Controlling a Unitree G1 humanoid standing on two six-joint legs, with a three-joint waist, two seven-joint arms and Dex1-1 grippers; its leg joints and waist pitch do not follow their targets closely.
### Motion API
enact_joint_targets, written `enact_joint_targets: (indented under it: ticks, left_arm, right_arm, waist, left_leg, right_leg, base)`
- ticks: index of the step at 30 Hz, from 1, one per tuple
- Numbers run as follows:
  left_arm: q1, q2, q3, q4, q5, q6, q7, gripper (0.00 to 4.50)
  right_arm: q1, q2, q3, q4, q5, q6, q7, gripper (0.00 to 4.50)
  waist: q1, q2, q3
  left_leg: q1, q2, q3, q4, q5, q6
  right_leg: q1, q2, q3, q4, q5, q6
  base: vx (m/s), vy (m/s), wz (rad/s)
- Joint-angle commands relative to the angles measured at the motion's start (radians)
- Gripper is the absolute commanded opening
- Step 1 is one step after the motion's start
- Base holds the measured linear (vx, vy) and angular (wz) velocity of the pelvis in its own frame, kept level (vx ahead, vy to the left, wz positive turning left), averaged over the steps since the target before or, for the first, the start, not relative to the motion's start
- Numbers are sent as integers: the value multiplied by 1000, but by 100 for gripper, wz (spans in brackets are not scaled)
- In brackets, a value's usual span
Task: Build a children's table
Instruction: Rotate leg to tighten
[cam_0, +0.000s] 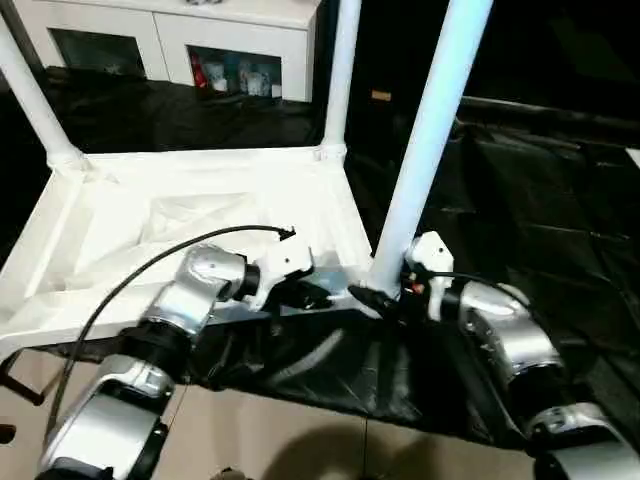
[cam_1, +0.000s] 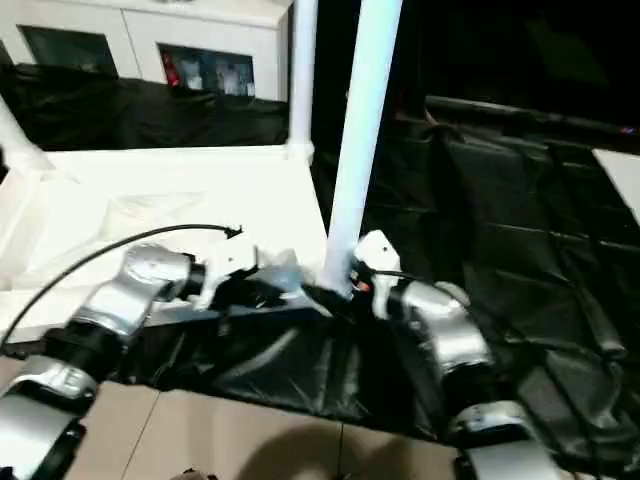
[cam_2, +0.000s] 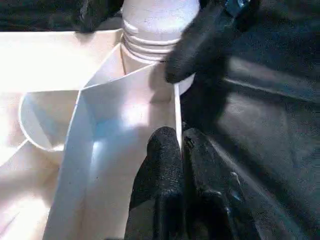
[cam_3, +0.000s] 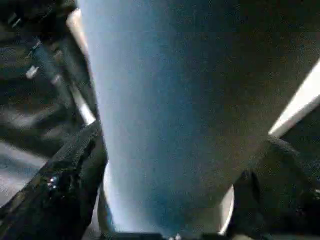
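Note:
The children's table's white tabletop lies upside down on a black sheet. Three white tube legs stand in its corner sockets: far left, far right and near right. My left gripper is shut on the thin rim wall beside the near right corner. My right gripper straddles the base of the near right leg, its black fingers spread on either side. The left wrist view shows the leg's threaded end in the socket, with a right finger beside it.
A white cabinet with glass doors stands behind the tabletop. The black sheet spreads to the right and hangs over the near edge. Beige floor lies below it. A black cable loops over my left forearm.

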Motion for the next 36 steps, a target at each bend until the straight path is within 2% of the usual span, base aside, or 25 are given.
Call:
enact_joint_targets:
  ticks: [1, 2, 4, 7, 11, 13, 14, 17, 18, 19, 20, 21, 25, 26, 27, 29, 30, 31, 32, 33, 34, 35, 36]
  left_arm:
    - [8, -3, -27, -7, -6, -21, -42, 0]
    - [6, 2, -28, -5, -6, -23, -50, 0]
    - [2, 10, -29, 0, -10, -30, -66, 0]
    - [3, 22, -25, -6, -19, -30, -97, 0]
    - [3, 28, -23, -3, -23, -29, -114, 0]
    - [3, 31, -24, 6, -23, -33, -116, 0]
    - [3, 29, -24, 11, -20, -31, -109, 0]
    - [-3, 4, -27, 34, 8, -4, -29, 0]
    - [-12, -22, -22, 53, 21, 22, 38, 0]
    - [-17, -47, -13, 61, 21, 43, 81, 0]
    - [-17, -47, -13, 61, 21, 43, 81, 0]
    - [-22, -71, -8, 69, 23, 61, 125, 0]
    - [-39, -174, -2, 104, 51, 109, 313, 0]
    - [-40, -177, -1, 105, 52, 110, 318, 0]
    - [-43, -206, -2, 113, 59, 120, 362, 0]
    - [-51, -243, -6, 129, 76, 127, 433, 0]
    - [-55, -262, -11, 138, 85, 125, 459, 0]
    - [-57, -268, -10, 140, 87, 127, 467, 0]
    - [-59, -269, -11, 139, 92, 122, 470, 0]
    - [-59, -268, -11, 139, 93, 120, 470, 0]
    - [-59, -262, -13, 133, 98, 118, 466, 0]
    - [-59, -260, -12, 131, 99, 120, 465, 0]
    - [-56, -250, -12, 125, 99, 116, 453, 0]
  right_arm:
    - [-14, -11, 20, -8, -10, -9, 34, 411]
    - [-19, -14, 23, -6, -9, -9, 46, 392]
    - [-30, -17, 28, 1, -1, -6, 66, 389]
    - [-38, -14, 32, -1, 16, 8, 97, 360]
    - [-25, -9, 38, -15, 22, 25, 124, 342]
    - [-8, -2, 39, -26, 30, 40, 129, 309]
    - [3, 2, 36, -32, 34, 49, 126, 309]
    - [42, 29, 13, -40, 32, 69, 33, 295]
    - [55, 57, -3, -27, 11, 58, -75, 283]
    - [58, 81, -18, -12, -2, 60, -158, 277]
    - [58, 81, -18, -12, -2, 60, -158, 277]
    - [58, 107, -34, 5, -10, 59, -240, 272]
    - [34, 224, -113, 80, 18, 83, -515, 271]
    - [33, 227, -114, 81, 19, 84, -521, 270]
    - [21, 262, -119, 95, 15, 82, -591, 270]
    - [-3, 316, -119, 113, -2, 82, -695, 270]
    - [-27, 353, -110, 127, -24, 69, -765, 270]
    - [-36, 369, -104, 132, -33, 57, -776, 270]
    - [-49, 383, -98, 132, -42, 36, -784, 270]
    - [-50, 385, -98, 131, -43, 33, -785, 270]
    - [-56, 385, -98, 129, -48, 20, -779, 325]
    - [-58, 384, -98, 129, -51, 16, -775, 325]
    - [-59, 376, -103, 127, -48, 11, -762, 339]
  waist:
    - [3, 2, -66]
    - [4, 2, -64]
    - [5, 0, -64]
    - [6, 0, -60]
    - [8, 3, -58]
    - [7, 5, -56]
    - [7, 4, -57]
    - [7, 1, -53]
    - [4, -3, -51]
    - [2, 0, -49]
    - [-1, -2, -47]
    - [-5, -3, -48]
    - [-13, -4, -46]
    - [-16, -5, -45]
    - [-18, -1, -46]
    - [-24, -1, -44]
    - [-25, 0, -44]
    - [-25, 6, -44]
    - [-29, 1, -44]
    - [-28, 3, -47]
    - [-27, 4, -48]
    - [-27, 4, -48]
    - [-26, 4, -49]
  left_leg:
    - [9, 17, 10, -50, -112, 104]
    - [11, 18, 11, -50, -133, 103]
    - [15, 18, 13, -51, -164, 97]
    - [17, 22, 17, -55, -212, 74]
    - [17, 25, 19, -55, -231, 53]
    - [18, 23, 20, -56, -249, 42]
    - [18, 23, 19, -56, -255, 37]
    - [19, 23, 18, -60, -278, 24]
    - [21, 22, 16, -63, -303, 15]
    - [27, 21, 14, -64, -335, 1]
    - [27, 19, 13, -65, -347, -6]
    - [23, 17, 9, -66, -352, -16]
    - [24, 15, 2, -70, -394, -31]
    - [24, 13, 1, -71, -406, -27]
    - [28, 11, 2, -68, -418, -23]
    - [24, 9, -1, -70, -426, -25]
    - [27, 8, -2, -69, -436, -28]
    - [27, 7, -5, -70, -442, -29]
    - [22, 6, -8, -72, -451, -26]
    - [22, 6, -9, -73, -450, -23]
    - [21, 6, -12, -75, -444, -16]
    - [21, 6, -12, -75, -444, -16]
    - [16, 8, -12, -80, -422, -11]
  right_leg:
    - [61, -31, 21, -28, 42, -301]
    - [60, -33, 22, -29, 24, -301]
    - [58, -33, 22, -32, -19, -297]
    - [53, -36, 25, -41, -110, -276]
    - [50, -35, 26, -42, -153, -261]
    - [48, -34, 27, -46, -174, -253]
    - [49, -34, 27, -46, -185, -248]
    - [45, -37, 28, -52, -234, -231]
    - [42, -38, 28, -58, -285, -216]
    - [34, -41, 30, -66, -345, -202]
    - [33, -40, 30, -70, -377, -190]
    - [36, -42, 30, -72, -420, -170]
    - [30, -42, 26, -83, -490, -138]
    - [29, -40, 23, -88, -509, -128]
    - [23, -40, 24, -92, -518, -123]
    - [23, -39, 21, -95, -541, -112]
    - [19, -40, 19, -99, -567, -99]
    - [20, -41, 18, -99, -573, -95]
    - [25, -39, 15, -101, -583, -84]
    - [25, -40, 15, -102, -572, -79]
    - [28, -39, 16, -101, -541, -86]
    - [28, -39, 16, -101, -541, -86]
    - [32, -37, 18, -95, -471, -107]
  base:
    - [0, 0, 0]
    - [0, 0, 0]
    - [0, 0, 0]
    - [0, 0, 0]
    - [0, 0, 0]
    - [0, 0, 0]
    - [0, 0, 0]
    - [0, 0, 0]
    - [0, 0, 0]
    - [0, 0, 0]
    - [0, 0, 0]
    - [0, 0, 0]
    - [0, 0, 0]
    - [0, 0, 0]
    - [0, 0, 0]
    - [0, 0, 0]
    - [0, 0, 0]
    - [0, 0, 0]
    - [0, 0, 0]
    - [0, 0, 0]
    - [0, 0, 0]
    - [0, 0, 0]
    - [0, 0, 0]
